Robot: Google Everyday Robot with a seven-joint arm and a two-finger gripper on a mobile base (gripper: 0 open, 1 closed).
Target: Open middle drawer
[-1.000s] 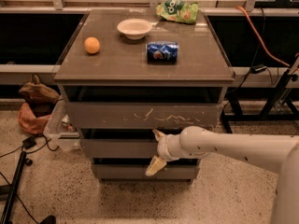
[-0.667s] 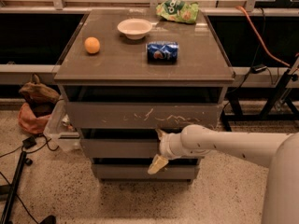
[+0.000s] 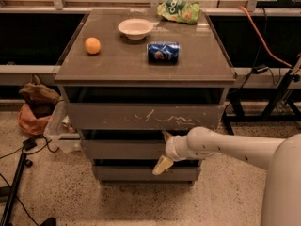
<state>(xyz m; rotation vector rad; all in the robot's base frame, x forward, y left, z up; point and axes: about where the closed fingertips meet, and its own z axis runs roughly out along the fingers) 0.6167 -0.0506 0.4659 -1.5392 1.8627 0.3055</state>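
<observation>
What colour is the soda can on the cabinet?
Blue soda can, camera view; cream gripper at grey-brown middle drawer.

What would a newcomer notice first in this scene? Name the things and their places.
A white arm reaches in from the right, its gripper open against the middle drawer. Just above, the top drawer front bears white scratches. On the cabinet top sit an orange at left, a white bowl and a blue can on its side.
</observation>
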